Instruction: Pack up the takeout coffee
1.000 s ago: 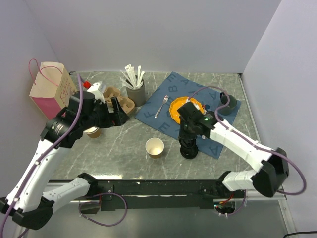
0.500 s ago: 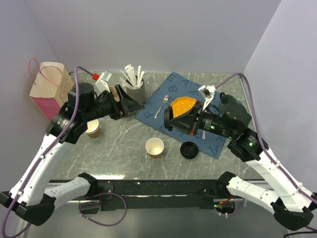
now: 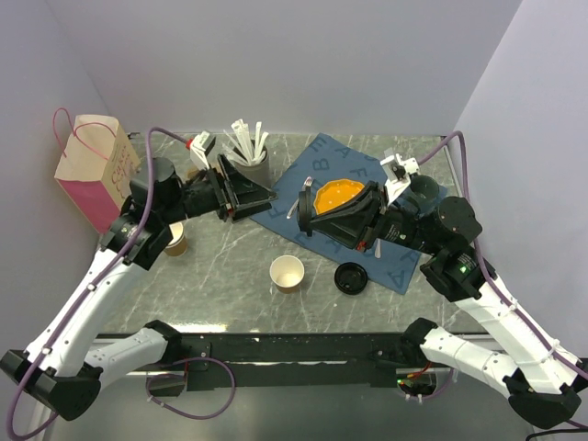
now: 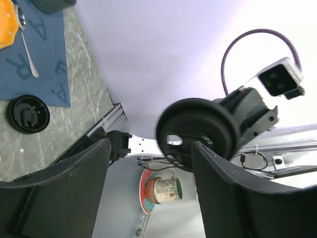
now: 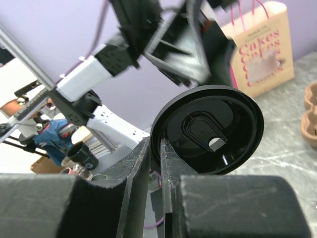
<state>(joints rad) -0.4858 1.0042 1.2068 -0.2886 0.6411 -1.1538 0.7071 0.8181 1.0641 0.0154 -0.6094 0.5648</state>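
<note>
No kraft cup with a black lid on it shows in any view. My right gripper [image 3: 308,209] is raised over the blue mat [image 3: 322,161] and points left. In the right wrist view it [image 5: 154,144] is shut on the rim of a flat black sip lid [image 5: 208,129]. That lid also shows in the left wrist view [image 4: 195,131]. My left gripper [image 3: 266,195] is raised, points right at it, and is open and empty [image 4: 148,198]. A lidless kraft cup [image 3: 287,273] stands at the front centre. Another kraft cup [image 3: 176,241] is partly hidden under my left arm.
A second black lid [image 3: 350,277] lies on the mat's near edge, also in the left wrist view [image 4: 27,114]. A pink and kraft bag [image 3: 92,170] stands far left. A grey cutlery holder [image 3: 250,165], an orange plate [image 3: 335,191] and a dark cup [image 3: 424,190] stand at the back.
My right gripper has risen from the lid on the mat and swung up to point left, holding a black lid. My left gripper has risen and turned right to face it.
</note>
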